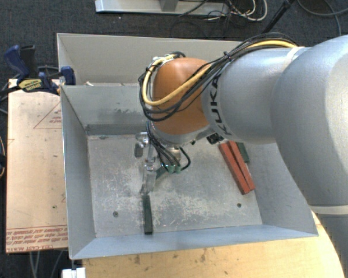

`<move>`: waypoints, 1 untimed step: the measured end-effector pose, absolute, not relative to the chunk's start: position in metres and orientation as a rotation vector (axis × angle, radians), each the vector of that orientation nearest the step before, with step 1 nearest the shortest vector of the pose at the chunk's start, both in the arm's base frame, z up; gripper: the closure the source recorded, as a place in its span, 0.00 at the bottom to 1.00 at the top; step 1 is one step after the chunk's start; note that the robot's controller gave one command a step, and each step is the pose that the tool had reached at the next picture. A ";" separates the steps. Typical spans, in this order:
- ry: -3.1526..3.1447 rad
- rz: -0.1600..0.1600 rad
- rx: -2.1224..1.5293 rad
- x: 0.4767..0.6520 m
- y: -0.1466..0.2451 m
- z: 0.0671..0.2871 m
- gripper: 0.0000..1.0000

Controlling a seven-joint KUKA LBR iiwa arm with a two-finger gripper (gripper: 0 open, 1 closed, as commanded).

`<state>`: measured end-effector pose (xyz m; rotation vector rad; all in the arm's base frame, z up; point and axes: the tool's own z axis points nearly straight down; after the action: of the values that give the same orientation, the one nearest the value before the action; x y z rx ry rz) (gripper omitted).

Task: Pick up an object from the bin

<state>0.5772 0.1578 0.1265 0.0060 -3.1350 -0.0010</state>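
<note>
My gripper (148,174) hangs under the orange wrist cover over the middle of the bin floor, pointing down toward the front. Just below its tip, a thin dark green stick (147,214) lies lengthwise on the floor and runs toward the bin's front wall. The stick's upper end meets the gripper's tip, and I cannot tell whether they touch. A red-orange flat bar (239,169) lies slanted at the right side of the bin, with a dark strip along its right edge, well apart from the gripper.
The large grey arm covers the bin's right rear corner and part of the right wall. The scuffed floor to the left of the gripper is bare metal.
</note>
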 end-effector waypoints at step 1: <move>-3.142 -0.003 0.001 0.579 0.157 0.131 0.00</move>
<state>0.5792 0.1572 0.1312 0.0009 -3.1422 -0.0026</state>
